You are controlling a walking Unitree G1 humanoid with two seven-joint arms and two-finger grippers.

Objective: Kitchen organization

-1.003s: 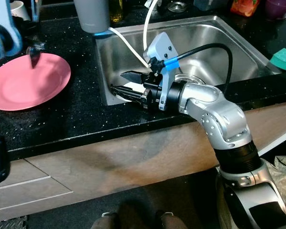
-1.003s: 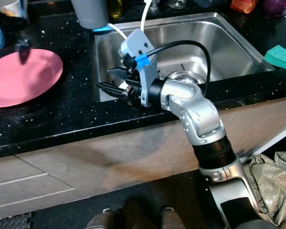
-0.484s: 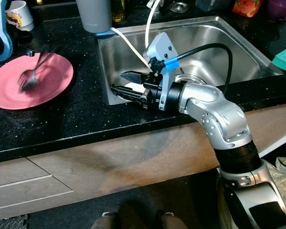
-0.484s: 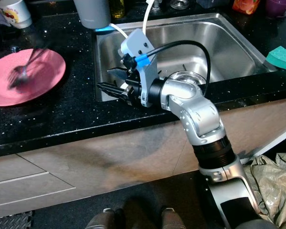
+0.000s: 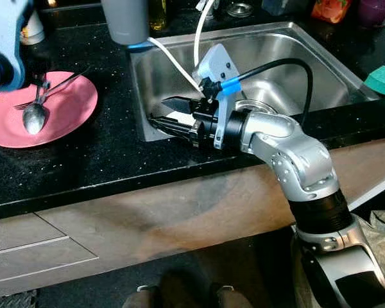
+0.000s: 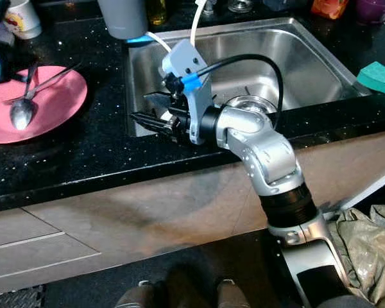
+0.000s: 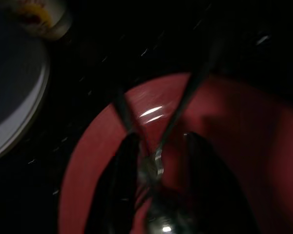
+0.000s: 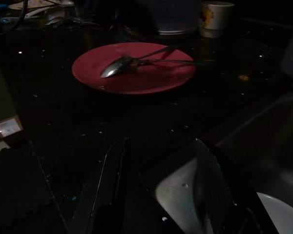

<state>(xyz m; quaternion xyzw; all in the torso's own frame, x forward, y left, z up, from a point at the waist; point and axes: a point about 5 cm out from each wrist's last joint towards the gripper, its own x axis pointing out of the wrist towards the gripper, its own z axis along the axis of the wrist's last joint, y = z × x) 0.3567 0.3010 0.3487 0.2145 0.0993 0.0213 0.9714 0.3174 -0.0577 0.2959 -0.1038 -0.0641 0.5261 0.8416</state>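
Plate: pink plate (image 6: 32, 102) on the black bench (image 6: 83, 154), left of the sink (image 6: 295, 58).
Spoon: spoon (image 6: 20, 110) now lies settled on the plate, bowl toward the robot; half a second ago it was a blur over the plate.
Fork: fork (image 6: 48, 80) lies across the plate beside the spoon, handle pointing off the far rim; a second ago the plate was bare.
Left gripper: left gripper (image 7: 158, 195) hangs just above the plate, fingers apart, nothing between them; spoon handle and fork run under the gap.
Right gripper: right gripper (image 5: 170, 114) unmoved at the near-left sink edge, fingers apart, empty, pointing toward the plate.
Others: white mug (image 6: 20, 19) behind the plate, green sponge (image 6: 378, 76) right of the sink.
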